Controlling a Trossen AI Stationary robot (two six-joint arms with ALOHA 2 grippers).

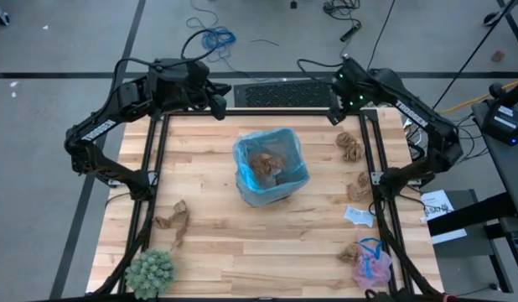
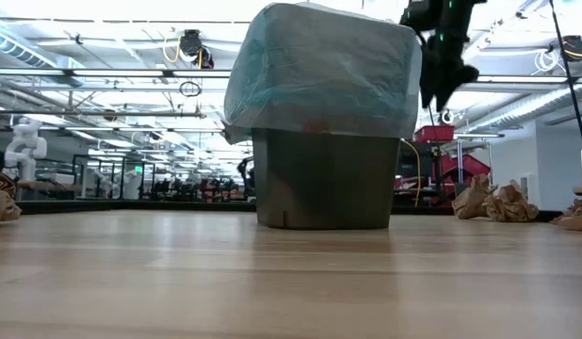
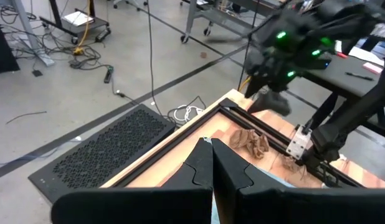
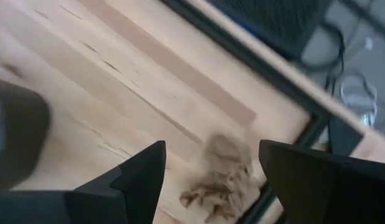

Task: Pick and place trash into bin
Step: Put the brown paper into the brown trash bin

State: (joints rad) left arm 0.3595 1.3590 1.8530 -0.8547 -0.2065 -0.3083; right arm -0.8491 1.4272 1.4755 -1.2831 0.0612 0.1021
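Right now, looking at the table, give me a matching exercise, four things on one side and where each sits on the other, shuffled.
Things:
1. bin
2. green spiky plant
3. pink mesh puff
4. right gripper

Places:
A. near left corner of the table
B. above the far right corner
C. middle of the table
D. near right corner

Pairs: 1-C, 2-A, 3-D, 4-B

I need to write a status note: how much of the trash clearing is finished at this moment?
Done: brown wads lie in the bin. In hand: nothing; the right gripper is open above a brown wad at the table's back right. Left: that wad, other scraps on the right, the pink mesh puff, and a scrap front left.
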